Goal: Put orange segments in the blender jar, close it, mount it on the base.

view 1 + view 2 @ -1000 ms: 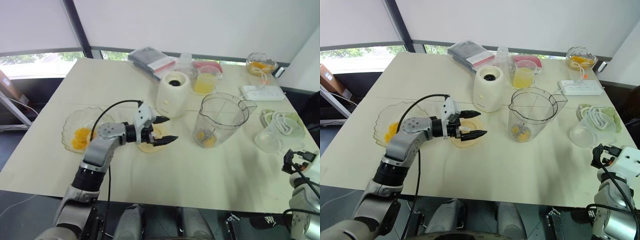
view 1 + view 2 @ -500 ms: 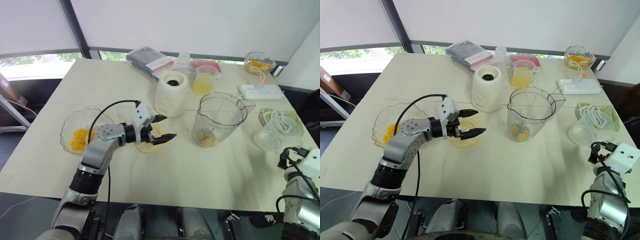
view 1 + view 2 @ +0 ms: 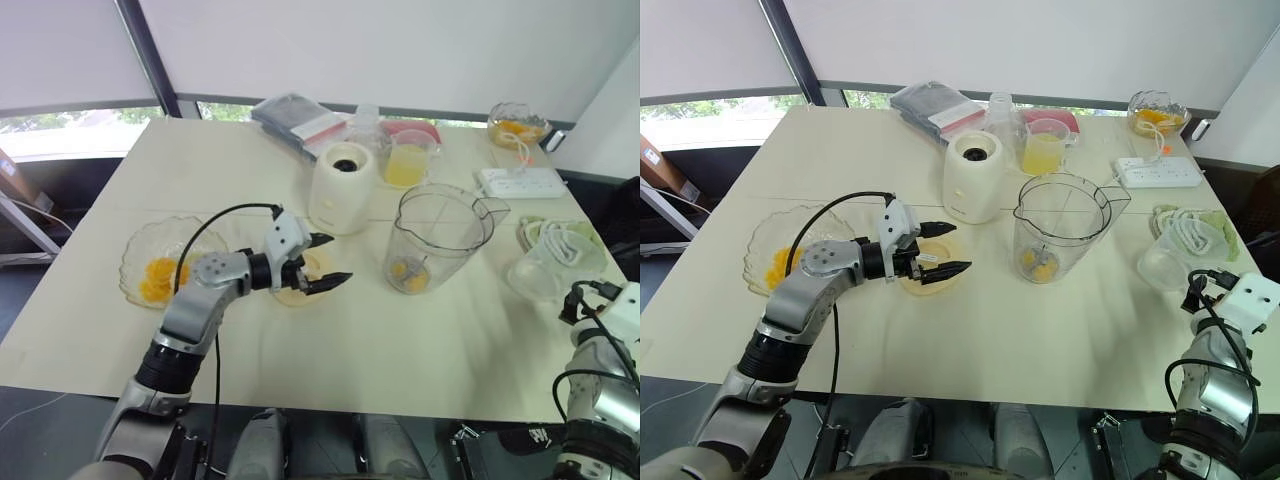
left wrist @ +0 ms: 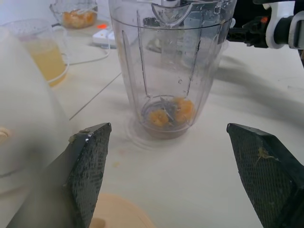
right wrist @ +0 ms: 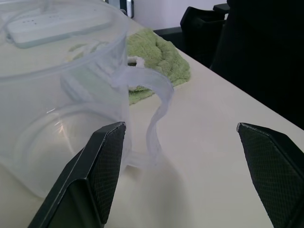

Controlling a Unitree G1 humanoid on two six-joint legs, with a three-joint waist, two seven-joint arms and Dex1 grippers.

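Left gripper fingers spread wide, holding nothing, over tan disc mid-table. Blender jar upright toward the right edge, orange segments at its bottom, white base near it. Right gripper spread, beside clear container at right edge

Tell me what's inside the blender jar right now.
A few orange segments lie at the bottom of the blender jar, around the blade. Above them the jar holds nothing, and no lid is on it. The fruit leaves much of the blade visible.
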